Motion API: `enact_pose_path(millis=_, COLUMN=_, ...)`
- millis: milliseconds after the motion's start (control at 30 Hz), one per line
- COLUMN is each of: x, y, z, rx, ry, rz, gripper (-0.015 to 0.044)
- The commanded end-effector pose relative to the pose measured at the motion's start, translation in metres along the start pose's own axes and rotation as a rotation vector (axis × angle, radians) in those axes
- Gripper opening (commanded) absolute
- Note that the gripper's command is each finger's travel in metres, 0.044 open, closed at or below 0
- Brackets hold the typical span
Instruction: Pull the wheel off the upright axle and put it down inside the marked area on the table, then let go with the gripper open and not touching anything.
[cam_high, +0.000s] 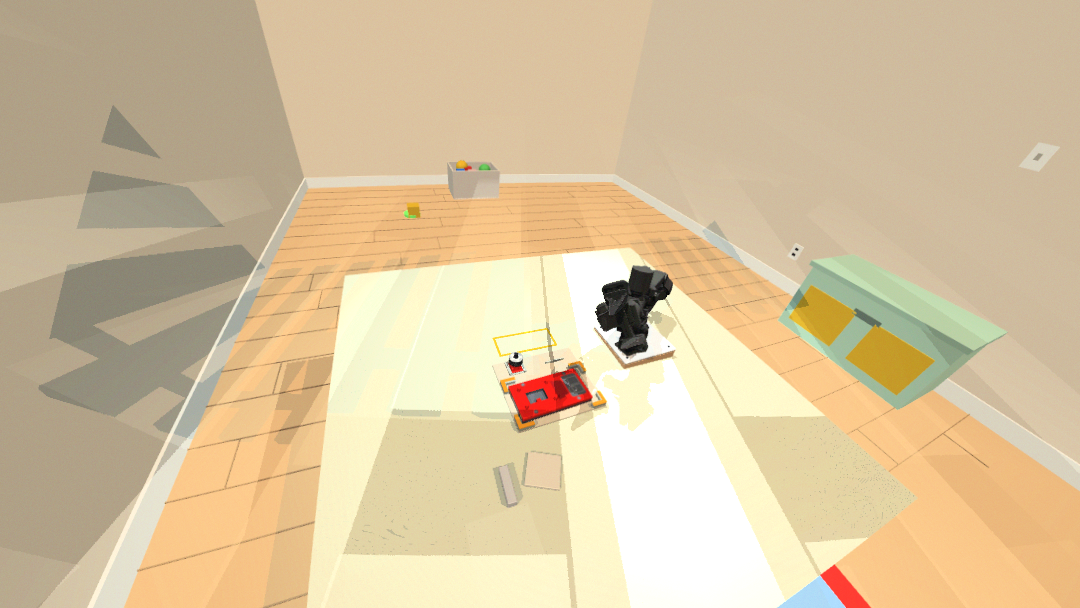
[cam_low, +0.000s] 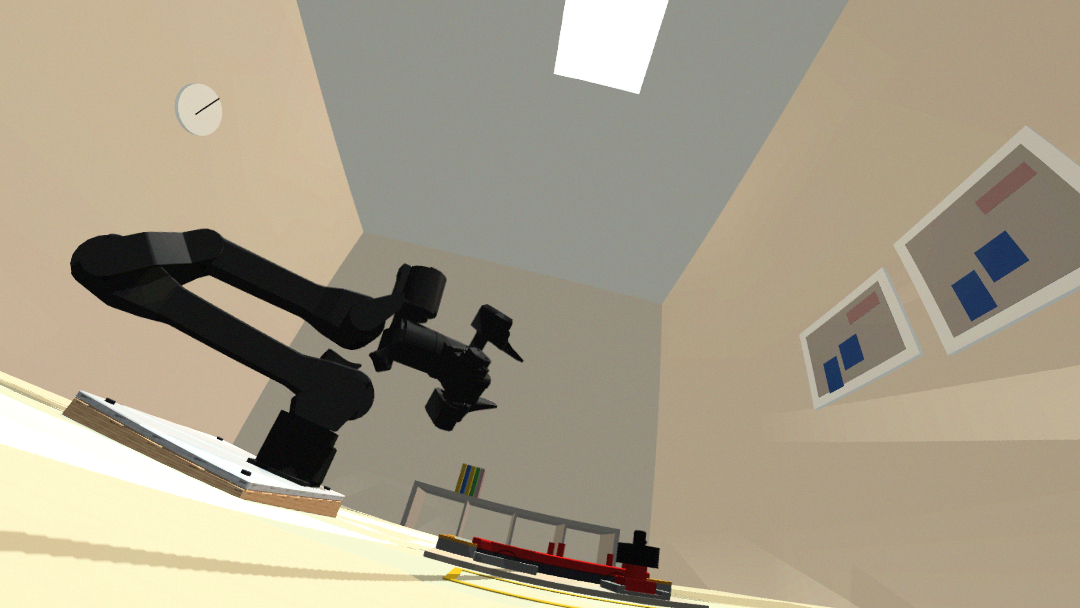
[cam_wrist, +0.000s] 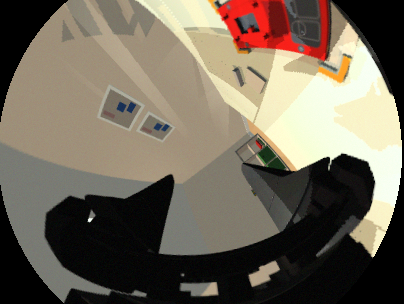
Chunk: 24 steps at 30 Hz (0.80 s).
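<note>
In the side view, a round clock (cam_low: 198, 109) is on the wall at the far left, higher than the pincer (cam_low: 507, 382) (cam_wrist: 207, 172). Below the clock, the black arm (cam_high: 634, 302) (cam_low: 256, 339) stands on a white-topped board (cam_high: 668, 352) (cam_low: 83, 396), lower than the pincer and to its left. The arm bends back, then reaches out to the right.

Next comes the pincer, up in the air. Its two pointy fingers are wide apart, with nothing between them. It is not touching anything. From above, its tips are too hard to pick out.

Lower than the pincer are some books (cam_low: 470, 480) on top of a low shelf (cam_low: 529, 508). The yellow outline (cam_high: 521, 333) (cam_low: 451, 574) is flat on the table, below the pincer. The big red part (cam_high: 521, 407) (cam_low: 529, 551) (cam_wrist: 275, 25) is lower than the pincer too, and reaches out to its right.

Farther right and well below the pincer, the black wheel (cam_high: 516, 359) (cam_low: 638, 555) is on its upright axle, above a red foot (cam_low: 638, 582). It is just outside the yellow outline. Last, at the far right, two pictures (cam_low: 901, 311) (cam_wrist: 126, 97) are on the wall.
</note>
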<state>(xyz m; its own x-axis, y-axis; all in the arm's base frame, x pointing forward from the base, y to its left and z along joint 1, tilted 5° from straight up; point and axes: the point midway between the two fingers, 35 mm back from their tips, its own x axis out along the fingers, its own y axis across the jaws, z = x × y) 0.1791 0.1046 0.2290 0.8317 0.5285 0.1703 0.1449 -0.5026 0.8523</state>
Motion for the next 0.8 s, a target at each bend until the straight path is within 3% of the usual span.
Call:
enact_pose_path(millis=0, x=0.000, y=0.000, z=0.000, rx=-0.007, ry=-0.005, rz=-0.003, gripper=0.0374)
enact_pose_path(millis=100, x=0.005, y=0.006, z=0.007, rx=-0.098, ry=-0.074, rz=-0.053, gripper=0.0300)
enact_pose_path(millis=433, x=0.029, y=0.028, z=0.041, rx=-0.430, ry=-0.309, rz=-0.320, gripper=0.0300)
enact_pose_path(millis=767, x=0.051, y=0.045, z=0.087, rx=-0.706, ry=-0.434, rz=-0.673, gripper=0.0300)
